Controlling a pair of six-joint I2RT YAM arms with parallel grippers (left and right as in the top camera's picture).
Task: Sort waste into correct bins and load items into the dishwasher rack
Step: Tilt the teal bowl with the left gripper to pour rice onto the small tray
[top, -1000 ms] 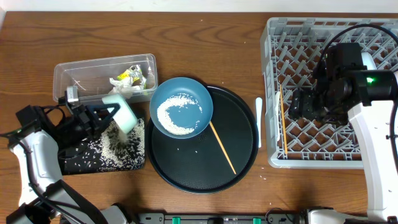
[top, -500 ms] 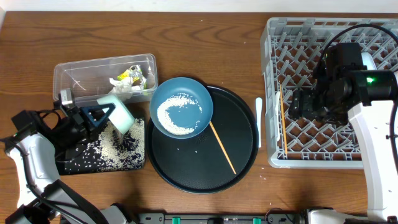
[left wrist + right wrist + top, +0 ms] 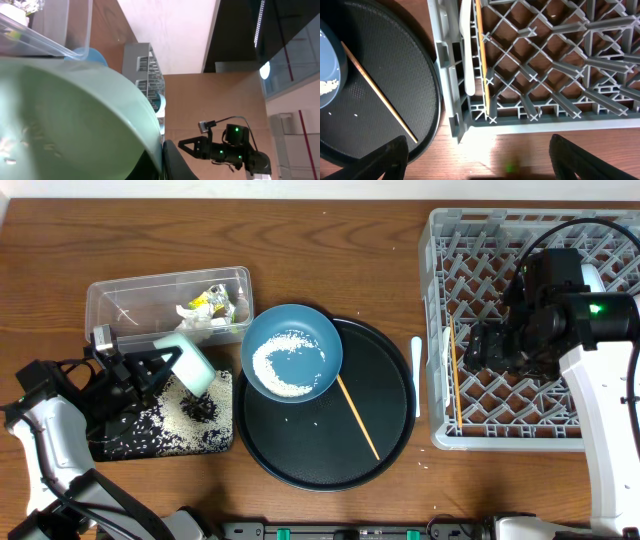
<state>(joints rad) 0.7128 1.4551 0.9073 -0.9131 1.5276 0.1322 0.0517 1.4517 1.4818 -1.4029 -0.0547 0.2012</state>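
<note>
My left gripper (image 3: 172,365) is shut on the rim of the pale green bowl (image 3: 188,361), holding it tipped over the flat black tray (image 3: 120,442), where loose rice grains (image 3: 180,420) lie. Up close, the green bowl (image 3: 75,120) fills the view, and one dark finger (image 3: 174,161) presses on its edge. The dark blue bowl (image 3: 292,350) holds rice on the round black tray (image 3: 390,430), beside a chopstick (image 3: 357,417). My right gripper (image 3: 480,165) hangs open over the front left of the dishwasher rack (image 3: 500,250). Another chopstick (image 3: 482,65) lies inside the rack.
The clear tub (image 3: 130,295) behind the flat tray holds crumpled napkins and a yellow-green wrapper (image 3: 212,302). A white spoon (image 3: 416,375) lies on the wood between the round tray and the rack. A few stray grains dot the round tray.
My left gripper has drawn back a little to the left with the green bowl, which sits slightly higher over the flat tray. The right arm has not moved.
</note>
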